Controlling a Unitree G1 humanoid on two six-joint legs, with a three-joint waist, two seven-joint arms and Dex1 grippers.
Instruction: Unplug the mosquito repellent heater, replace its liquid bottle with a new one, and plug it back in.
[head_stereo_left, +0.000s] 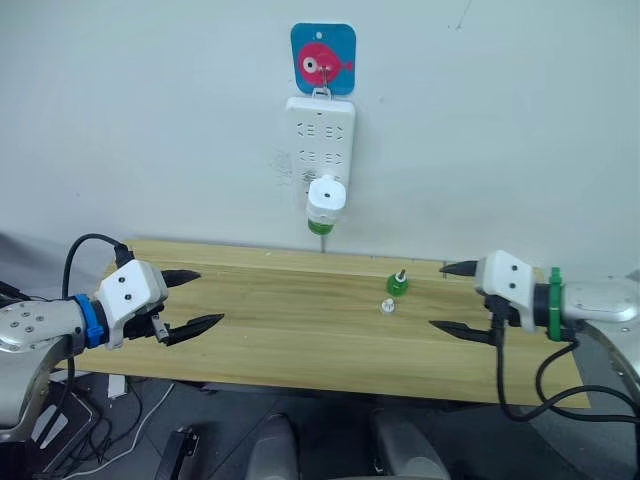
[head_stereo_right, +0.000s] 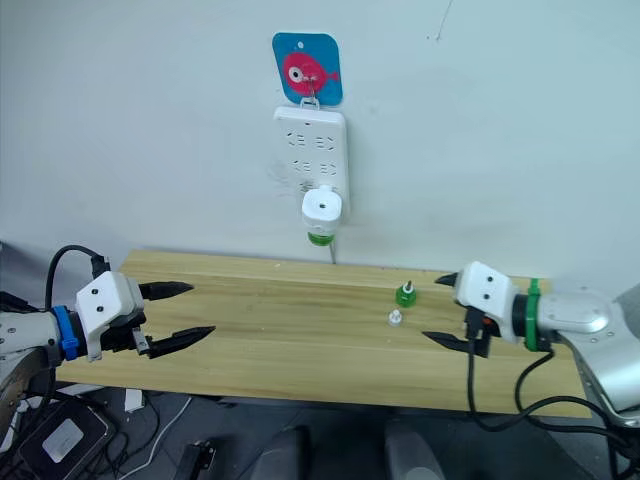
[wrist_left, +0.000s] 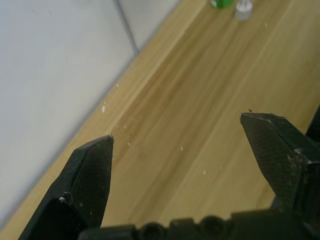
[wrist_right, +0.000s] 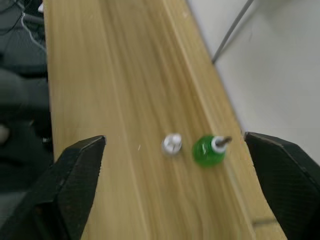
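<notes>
Left eye view, heater (head_stereo_left: 326, 203) plugged in, bottle end down

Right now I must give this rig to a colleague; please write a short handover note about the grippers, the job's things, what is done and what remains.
Left gripper: fingers open, holding nothing, over the left end of the wooden table.
Right gripper: fingers open, holding nothing, over the right end, facing the bottle on the table.
Mosquito repellent heater: plugged into the white power strip on the wall, a green bottle fitted underneath.
A second green bottle stands upright on the table with its wick exposed; a small clear cap lies beside it, apart.
Which bottle is new cannot be told, so progress is unclear.
</notes>
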